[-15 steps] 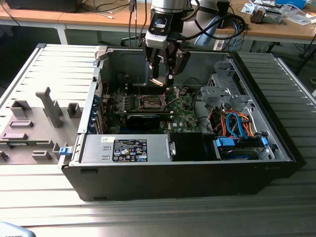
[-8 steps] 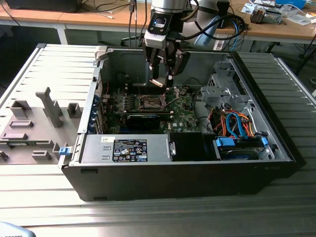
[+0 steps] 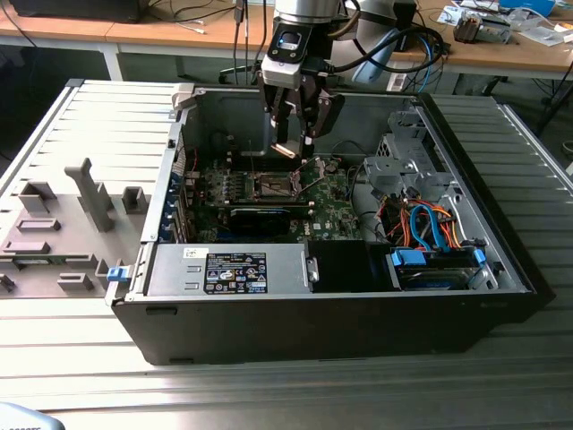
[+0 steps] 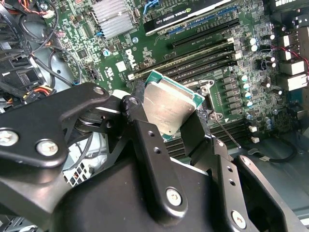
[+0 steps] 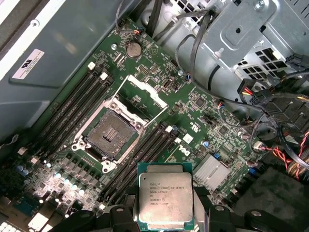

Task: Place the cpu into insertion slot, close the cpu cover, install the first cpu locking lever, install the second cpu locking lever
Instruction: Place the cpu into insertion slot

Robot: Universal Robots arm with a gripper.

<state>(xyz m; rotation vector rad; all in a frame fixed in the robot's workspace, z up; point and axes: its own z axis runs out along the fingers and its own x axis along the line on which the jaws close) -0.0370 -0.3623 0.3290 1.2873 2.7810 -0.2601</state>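
The pincer (image 3: 288,147) is gripping the cpu (image 5: 165,200) by two opposite edges, its fingers (image 4: 145,130) closed in just to the chip's width. In both wrist views the chip is hanging clear of the green circuit board (image 5: 203,116), touching nothing but the fingers. In the exterior view the pincer is hovering inside the open computer case (image 3: 466,296), which is sitting on the ribbed grey desk (image 3: 269,394). The insertion slot (image 3: 273,186) is lying at about 6 o'clock from the pincer there, with a gap between them. In the first wrist view the slot (image 5: 108,135) is showing its dark, bare centre, and the cpu cover (image 5: 145,94) is standing swung up along one edge of it.
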